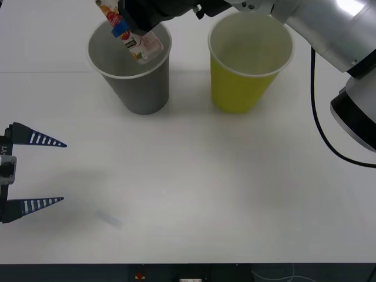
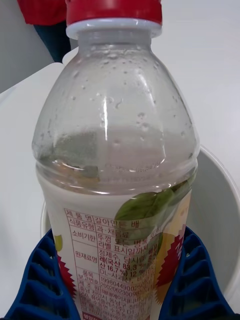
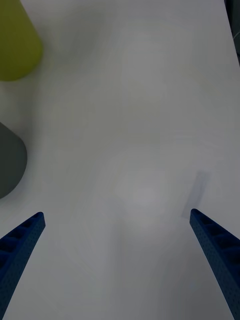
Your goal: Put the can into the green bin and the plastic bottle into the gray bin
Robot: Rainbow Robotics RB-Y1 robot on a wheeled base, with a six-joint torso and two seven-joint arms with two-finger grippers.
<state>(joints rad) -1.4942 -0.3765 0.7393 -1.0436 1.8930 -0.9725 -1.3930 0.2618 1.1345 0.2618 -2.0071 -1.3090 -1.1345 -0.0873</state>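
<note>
Item 1: plastic bottle (image 1: 136, 40). Clear, red cap, red-orange label. Held tilted, base end down inside mouth of gray bin (image 1: 134, 88), cap end up and toward the robot's left, above the rim. In right wrist view, bottle (image 2: 115, 150) sits between two blue ribbed fingers (image 2: 40, 280), bin rim pale behind it.

Item 2: right tool (image 1: 141, 20). Above gray bin at far side of counter (image 1: 205, 188), closed round the bottle's labelled body, fingers pressing both sides.

Item 3: gray bin. Upright, far left-centre of counter.

Item 4: green bin (image 1: 247, 82). Upright, just beside gray bin on robot's right, not touching. Inside looks pale; contents can't be made out.

Item 5: left tool (image 1: 35, 171). Held well above counter at near left edge, well apart from both bins, fingers spread wide, nothing between them.
</note>
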